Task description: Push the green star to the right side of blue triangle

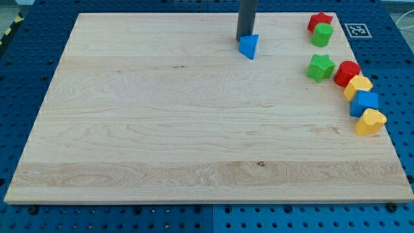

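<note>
The green star [319, 67] lies on the wooden board [194, 129] at the view's upper right. The blue triangle [249, 46] lies near the view's top centre, well to the left of the star. My tip [244, 37] touches the blue triangle's upper left side; the dark rod rises from there out of the view's top. The star is far to the right of my tip.
A red star [319, 21] and a green block [322, 35] sit above the green star. To its right, a red block [347, 72], a yellow block [358, 86], a blue block [364, 103] and a yellow block [370, 122] run down the right edge.
</note>
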Action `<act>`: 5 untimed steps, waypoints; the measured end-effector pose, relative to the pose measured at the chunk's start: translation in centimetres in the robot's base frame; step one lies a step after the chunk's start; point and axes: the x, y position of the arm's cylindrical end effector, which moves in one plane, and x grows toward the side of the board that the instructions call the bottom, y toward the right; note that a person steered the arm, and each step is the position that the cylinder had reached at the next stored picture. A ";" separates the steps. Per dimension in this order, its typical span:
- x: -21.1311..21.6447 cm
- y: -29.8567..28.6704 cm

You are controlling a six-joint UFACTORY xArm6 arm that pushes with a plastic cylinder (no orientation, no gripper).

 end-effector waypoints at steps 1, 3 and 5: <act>2.8 0.0; 0.5 1.0; -0.7 9.4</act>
